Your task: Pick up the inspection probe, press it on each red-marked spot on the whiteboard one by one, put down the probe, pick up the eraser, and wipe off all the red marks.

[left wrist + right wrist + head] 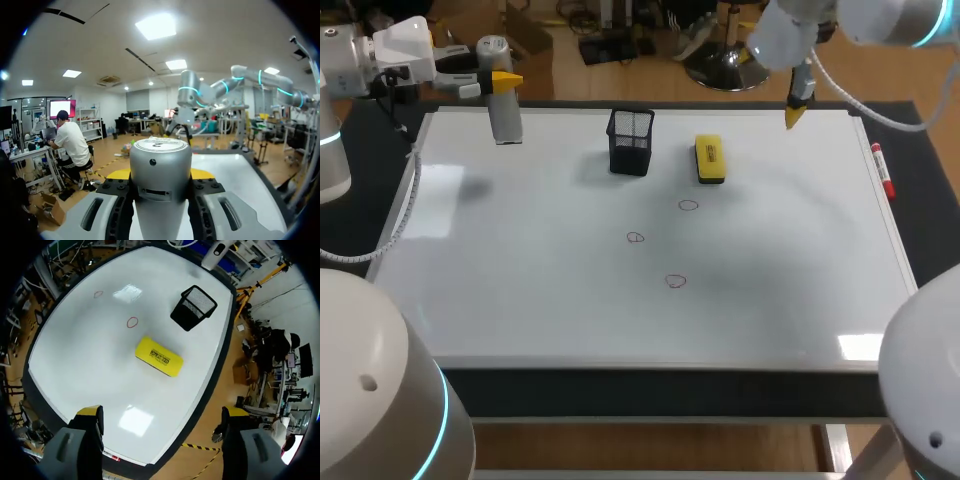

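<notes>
Left gripper [161, 174] clamps the inspection probe [160, 155] — its body hides most of the 2 yellow tips; right gripper [162, 415] gapes wide.

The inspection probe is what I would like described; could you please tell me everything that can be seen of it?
The inspection probe is a smooth silver-grey cylinder, metallic-looking, with a flat round cap on top. Just below the cap, the left wrist view shows a small dark hole and a narrow slot. It stands roughly upright over the far left corner of the whiteboard, clamped from both sides by the left pincer. Whether its lower end touches the board I cannot tell.
</notes>
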You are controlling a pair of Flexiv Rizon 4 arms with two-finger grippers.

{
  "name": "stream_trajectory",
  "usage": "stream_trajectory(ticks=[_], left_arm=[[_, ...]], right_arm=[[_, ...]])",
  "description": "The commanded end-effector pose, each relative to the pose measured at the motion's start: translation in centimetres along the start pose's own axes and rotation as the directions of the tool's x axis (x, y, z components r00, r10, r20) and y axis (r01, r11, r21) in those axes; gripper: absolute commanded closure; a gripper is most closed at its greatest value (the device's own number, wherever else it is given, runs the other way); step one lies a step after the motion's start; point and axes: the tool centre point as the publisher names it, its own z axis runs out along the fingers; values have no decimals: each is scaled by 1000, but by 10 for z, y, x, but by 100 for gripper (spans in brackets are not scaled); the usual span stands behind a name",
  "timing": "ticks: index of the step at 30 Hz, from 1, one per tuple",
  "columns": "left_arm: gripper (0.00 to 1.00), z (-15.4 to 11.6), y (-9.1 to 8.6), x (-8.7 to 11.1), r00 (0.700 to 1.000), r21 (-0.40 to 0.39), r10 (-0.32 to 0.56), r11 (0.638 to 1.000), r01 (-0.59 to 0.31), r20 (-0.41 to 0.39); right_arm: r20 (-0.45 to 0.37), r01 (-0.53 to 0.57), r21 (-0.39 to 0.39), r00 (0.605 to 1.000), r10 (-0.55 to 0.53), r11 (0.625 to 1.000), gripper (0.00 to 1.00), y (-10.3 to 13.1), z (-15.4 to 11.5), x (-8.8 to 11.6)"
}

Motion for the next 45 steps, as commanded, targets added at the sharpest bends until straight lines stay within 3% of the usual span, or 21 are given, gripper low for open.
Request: stream_trajectory(ticks=[1,5,11,15,20,26,32,37,45], left_arm=[[100,0,-1,0,1000,1,0,1000,0,-1],[100,0,-1,0,1000,1,0,1000,0,-1],[100,0,-1,0,1000,1,0,1000,0,-1],[100,0,-1,0,1000,1,0,1000,0,-1],[100,0,-1,0,1000,1,0,1000,0,-1],[100,0,-1,0,1000,1,0,1000,0,-1],[100,0,-1,0,1000,1,0,1000,0,-1],[100,0,-1,0,1000,1,0,1000,0,-1],[100,0,-1,0,1000,1,0,1000,0,-1]], right_arm=[[-377,100,-4,921,-95,995,0,7,10,-3],[-363,226,-69,901,-235,972,0,12,20,2],[-356,384,-132,842,-406,914,0,20,32,13],[-335,481,-164,794,-507,861,0,26,39,18],[-278,626,-181,707,-650,758,0,41,50,21],[-250,700,-159,654,-714,696,0,56,63,22],[-196,731,-149,638,-745,666,0,61,74,23],[-178,804,-153,549,-817,574,0,69,83,22],[-184,856,-197,446,-876,477,0,68,98,21]])
